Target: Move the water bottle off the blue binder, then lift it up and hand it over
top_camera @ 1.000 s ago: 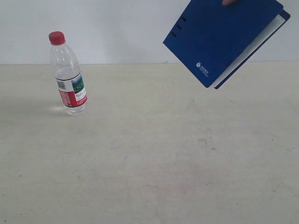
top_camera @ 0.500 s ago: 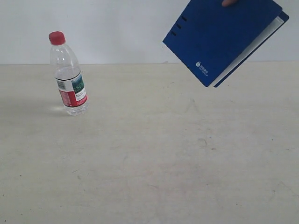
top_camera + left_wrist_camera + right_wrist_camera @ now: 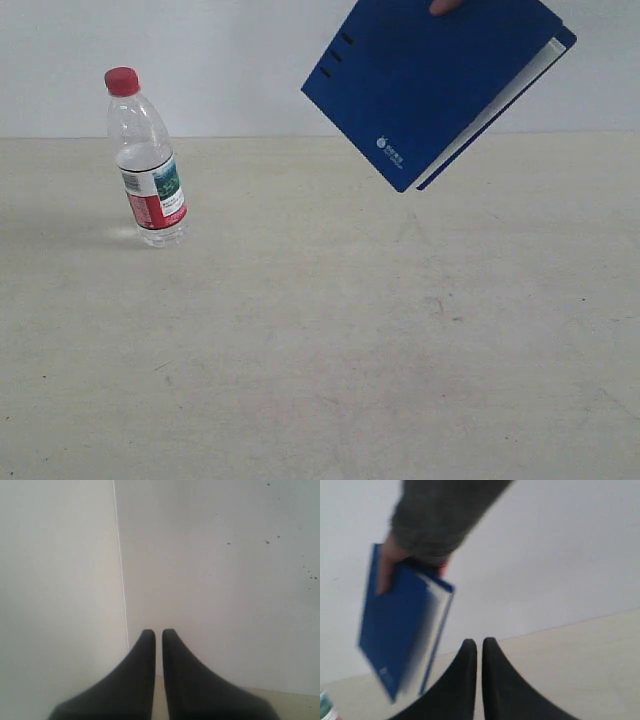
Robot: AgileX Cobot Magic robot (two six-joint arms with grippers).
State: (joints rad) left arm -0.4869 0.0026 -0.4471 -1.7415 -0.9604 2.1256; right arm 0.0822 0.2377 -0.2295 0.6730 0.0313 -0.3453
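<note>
1. Left end effector (image 3: 158,632): jaws pressed together with nothing between them. Its camera sees mostly the blank wall (image 3: 215,555), with a strip of the desk at the bottom.
2. Right end effector (image 3: 476,642): also closed and empty, above the desk (image 3: 580,680). Neither end effector shows in the exterior view.
3. Water bottle (image 3: 146,160): upright on the left of the desk, red cap on, looks part full. Nothing is touching it.
4. Blue binder (image 3: 430,90): not on the desk. It hangs tilted in the air towards the upper right, well apart from the bottle. A person's hand (image 3: 387,565) in a grey sleeve (image 3: 440,510) grips its top edge, and the white page edge is showing.
5. Progress, my read: the bottle is off the binder as things lie, and the person has the binder. I'd call the job done. The grasp, the lift and the handover all look done, and there is nothing left for me to lift.
6. Count: one bottle, one binder, two end effectors, one human hand.
</note>
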